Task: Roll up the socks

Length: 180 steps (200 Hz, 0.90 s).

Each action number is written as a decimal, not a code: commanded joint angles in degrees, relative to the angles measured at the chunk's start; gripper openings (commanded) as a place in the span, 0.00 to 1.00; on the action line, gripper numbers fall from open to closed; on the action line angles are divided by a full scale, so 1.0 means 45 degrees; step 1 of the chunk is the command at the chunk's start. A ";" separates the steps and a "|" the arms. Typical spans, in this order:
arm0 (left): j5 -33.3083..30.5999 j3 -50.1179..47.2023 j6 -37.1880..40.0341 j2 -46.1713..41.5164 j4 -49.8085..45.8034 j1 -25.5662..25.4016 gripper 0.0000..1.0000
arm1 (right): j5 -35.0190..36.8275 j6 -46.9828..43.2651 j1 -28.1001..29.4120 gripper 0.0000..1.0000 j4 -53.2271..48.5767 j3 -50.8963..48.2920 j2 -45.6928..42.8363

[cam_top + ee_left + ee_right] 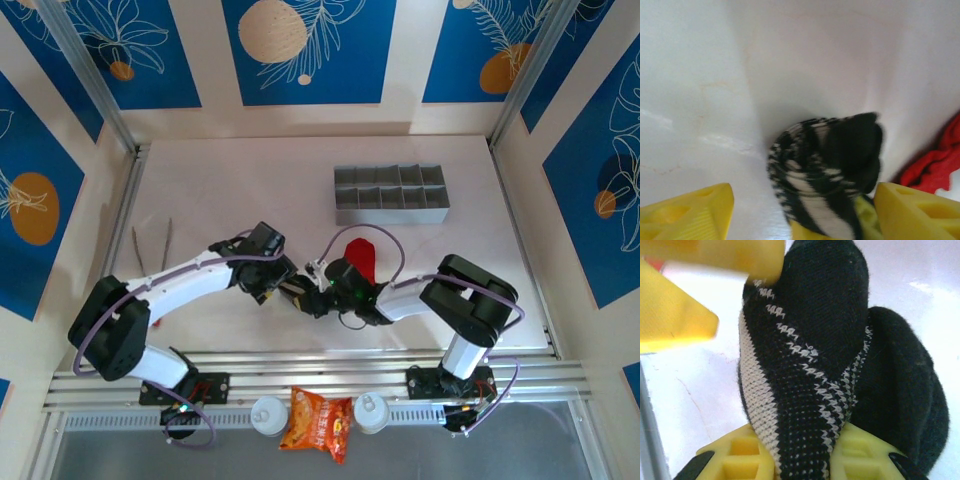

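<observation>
1. A grey divided tray [392,195] stands on the pale worktop [230,190]. Every place below is given from this tray.
2. The black-and-white striped sock [820,175] sits on the near side of the tray and a little to its left, at the spot where the two arms meet. It is bunched into a rounded lump with a plain black part folded over the top.
3. The right hand [800,457] is clamped on the striped sock. The fabric is pinched between its two yellow fingers [735,460] and rises from them in a thick fold.
4. The left hand [805,210] reaches toward the striped sock from the left. Its yellow fingers [690,215] are spread wide with the sock lump between them, so it is gaping, not gripping. I cannot tell whether either finger touches the fabric.
5. The red sock [360,256] lies on the worktop between the tray and the hands, just on the tray side of the right hand. In the left wrist view its crumpled edge shows just beside the striped lump.
6. Metal tongs [138,250] lie well to the left of the tray.
7. An orange snack bag [318,420] lies far on the near side of the tray, between the arm bases, with a white round container [268,415] on each side of it.
</observation>
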 commanded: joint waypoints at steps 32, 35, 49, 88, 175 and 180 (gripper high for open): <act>0.0889 -0.0752 -0.0534 0.0643 0.2401 -0.0297 0.70 | -0.2584 0.1203 -0.1332 0.00 -0.2940 -0.1021 0.1653; 0.0870 -0.0742 -0.0567 0.0723 0.2485 -0.0301 0.70 | -0.2702 0.1235 -0.1410 0.00 -0.2876 -0.1015 0.1721; 0.0848 -0.0736 -0.0603 0.1108 0.2929 -0.0290 0.70 | -0.3220 0.1429 -0.1717 0.00 -0.2900 -0.0866 0.1960; 0.1099 -0.0524 -0.0490 0.2383 0.2885 -0.0514 0.60 | -0.3513 0.1655 -0.2075 0.00 -0.3030 -0.0613 0.2066; -0.0066 0.1427 -0.0021 0.4033 -0.4362 -0.0472 0.02 | 0.1967 -0.3364 0.0456 0.51 -0.4756 -0.0109 -0.1706; -0.0152 0.1502 -0.0025 0.4029 -0.4638 -0.0461 0.02 | 0.2497 -0.3830 0.0750 0.52 -0.4563 -0.0253 -0.1998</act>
